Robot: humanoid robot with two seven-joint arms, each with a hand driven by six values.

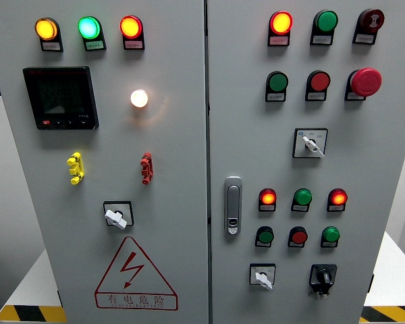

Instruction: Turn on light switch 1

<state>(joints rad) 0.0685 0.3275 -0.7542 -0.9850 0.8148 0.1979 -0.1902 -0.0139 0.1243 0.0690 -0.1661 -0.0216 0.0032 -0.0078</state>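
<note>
Here, no robot hand was in view, so neither hand's state could be told. Which control was light switch 1 could not be told; a white rotary switch (116, 217) sat low on the cabinet's left door (175, 202), below a glowing white lamp (139, 98). A door handle (233, 205) stood at the right door's left edge.
</note>
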